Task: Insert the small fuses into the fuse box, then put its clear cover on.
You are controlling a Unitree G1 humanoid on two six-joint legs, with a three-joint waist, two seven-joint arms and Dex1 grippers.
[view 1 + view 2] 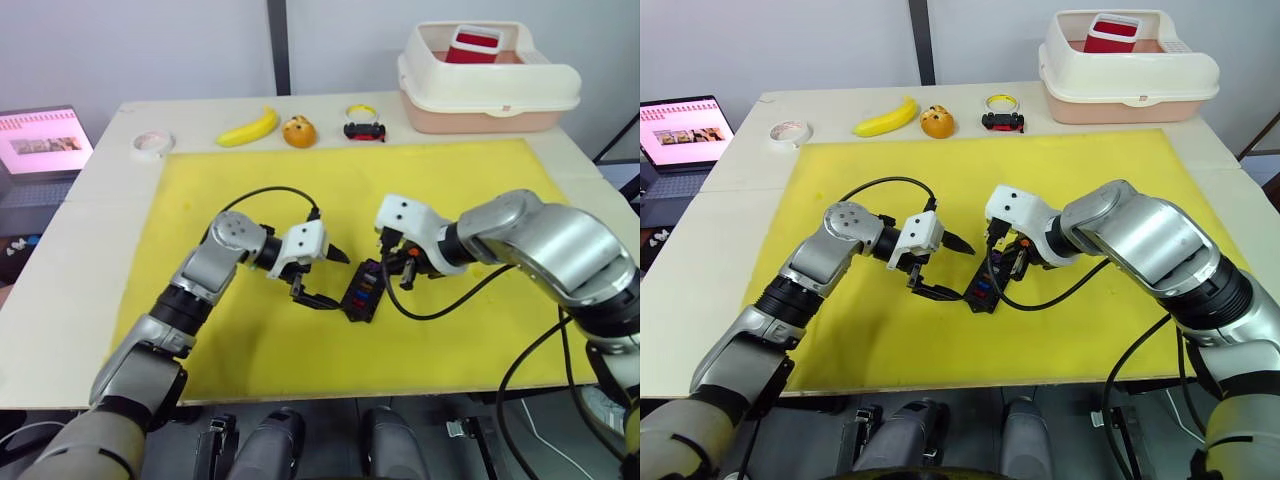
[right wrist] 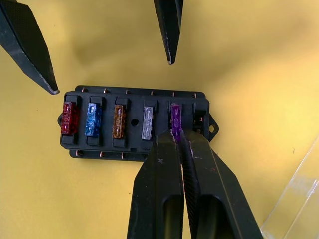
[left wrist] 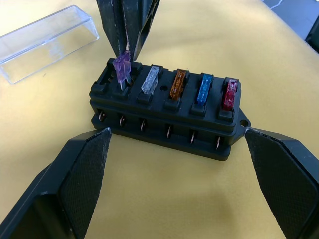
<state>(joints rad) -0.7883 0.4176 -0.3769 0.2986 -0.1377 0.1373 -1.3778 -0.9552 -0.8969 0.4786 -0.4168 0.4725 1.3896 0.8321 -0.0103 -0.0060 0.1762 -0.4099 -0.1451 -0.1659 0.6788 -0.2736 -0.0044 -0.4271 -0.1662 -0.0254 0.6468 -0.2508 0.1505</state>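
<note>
The black fuse box [image 1: 362, 292] lies on the yellow mat with red, blue, orange and clear small fuses [image 2: 118, 121] seated in one row. My right gripper [image 2: 180, 139] is shut on a purple fuse [image 2: 175, 117], which stands part-way into the slot beside the clear one. The end slot [image 2: 199, 117] past it is bare. My left gripper [image 3: 175, 133] is open, one finger off each end of the box, touching neither. The clear cover [image 3: 45, 42] lies on the mat just beyond the box, near the right gripper.
Along the table's far edge are a banana [image 1: 248, 127], an orange fruit [image 1: 299, 131], a tape roll [image 1: 153, 143], a small black-and-red item [image 1: 364, 130] and a cream tub [image 1: 487, 80] holding a red thing. A laptop [image 1: 40, 140] sits far left.
</note>
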